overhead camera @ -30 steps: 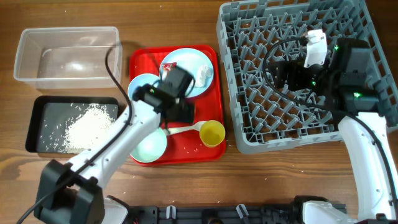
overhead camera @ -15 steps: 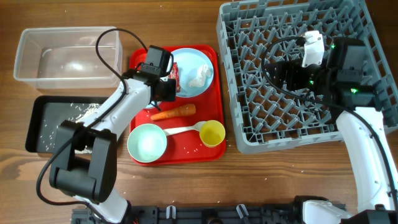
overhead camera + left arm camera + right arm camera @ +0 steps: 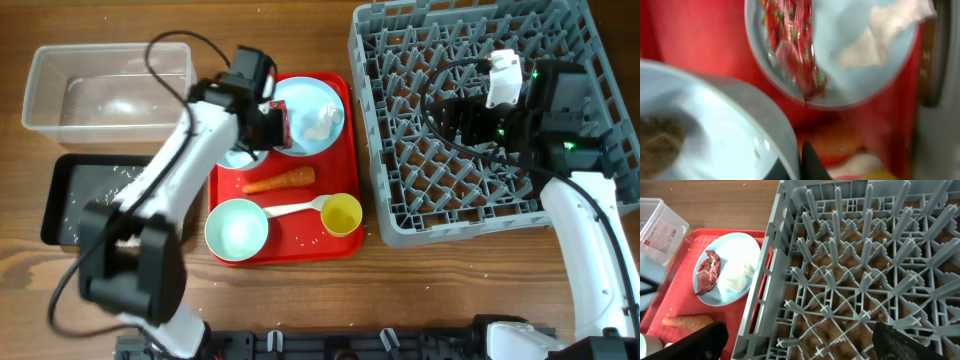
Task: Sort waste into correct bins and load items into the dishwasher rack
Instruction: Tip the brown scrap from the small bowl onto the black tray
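The left end effector [image 3: 262,128] hangs over the red serving tray [image 3: 300,238], close to a pale blue bowl [image 3: 715,130]; its grip I cannot tell. The right end effector [image 3: 802,342], fingers spread, hovers right of this tray.

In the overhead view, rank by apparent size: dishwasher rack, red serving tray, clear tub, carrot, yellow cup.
1. dishwasher rack
2. red serving tray
3. clear tub
4. yellow cup
5. carrot: longer than the cup, but less wide.
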Robot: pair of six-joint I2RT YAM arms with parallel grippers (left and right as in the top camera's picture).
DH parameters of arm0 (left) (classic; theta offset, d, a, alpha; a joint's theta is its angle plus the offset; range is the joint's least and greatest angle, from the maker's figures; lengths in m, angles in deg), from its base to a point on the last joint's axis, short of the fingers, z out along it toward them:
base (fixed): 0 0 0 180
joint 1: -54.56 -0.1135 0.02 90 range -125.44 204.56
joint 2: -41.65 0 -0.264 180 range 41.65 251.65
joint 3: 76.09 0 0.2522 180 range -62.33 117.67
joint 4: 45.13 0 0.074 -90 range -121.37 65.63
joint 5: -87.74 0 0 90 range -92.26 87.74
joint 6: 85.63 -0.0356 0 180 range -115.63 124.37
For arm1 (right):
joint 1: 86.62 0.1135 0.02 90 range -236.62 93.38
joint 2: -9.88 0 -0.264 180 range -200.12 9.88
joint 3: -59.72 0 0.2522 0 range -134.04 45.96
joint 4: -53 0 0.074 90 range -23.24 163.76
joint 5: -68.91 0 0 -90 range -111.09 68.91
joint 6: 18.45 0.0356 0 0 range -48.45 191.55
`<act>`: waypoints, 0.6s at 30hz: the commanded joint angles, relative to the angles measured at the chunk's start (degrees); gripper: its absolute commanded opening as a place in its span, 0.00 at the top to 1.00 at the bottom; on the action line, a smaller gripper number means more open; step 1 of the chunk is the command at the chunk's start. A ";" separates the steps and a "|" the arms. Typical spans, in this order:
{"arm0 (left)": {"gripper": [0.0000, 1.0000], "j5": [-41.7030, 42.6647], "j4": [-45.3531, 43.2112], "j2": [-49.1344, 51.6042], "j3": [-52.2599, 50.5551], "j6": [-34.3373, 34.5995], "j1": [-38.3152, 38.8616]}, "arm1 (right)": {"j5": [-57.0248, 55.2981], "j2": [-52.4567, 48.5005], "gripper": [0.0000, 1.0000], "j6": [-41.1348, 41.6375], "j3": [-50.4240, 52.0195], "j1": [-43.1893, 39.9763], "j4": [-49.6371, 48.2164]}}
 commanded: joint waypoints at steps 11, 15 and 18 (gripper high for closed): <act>0.96 43.15 8.00 -10.71 -20.06 -29.03 -45.79 | -1.46 -0.48 0.05 -0.59 -0.26 0.13 0.72; 0.96 61.61 7.21 -10.69 -24.26 -40.00 -58.42 | -1.46 -0.48 0.05 -0.55 -0.26 0.13 0.72; 0.96 70.16 6.80 -10.58 -24.57 -42.86 -64.52 | -1.46 -0.48 0.05 -0.52 -0.26 0.13 0.74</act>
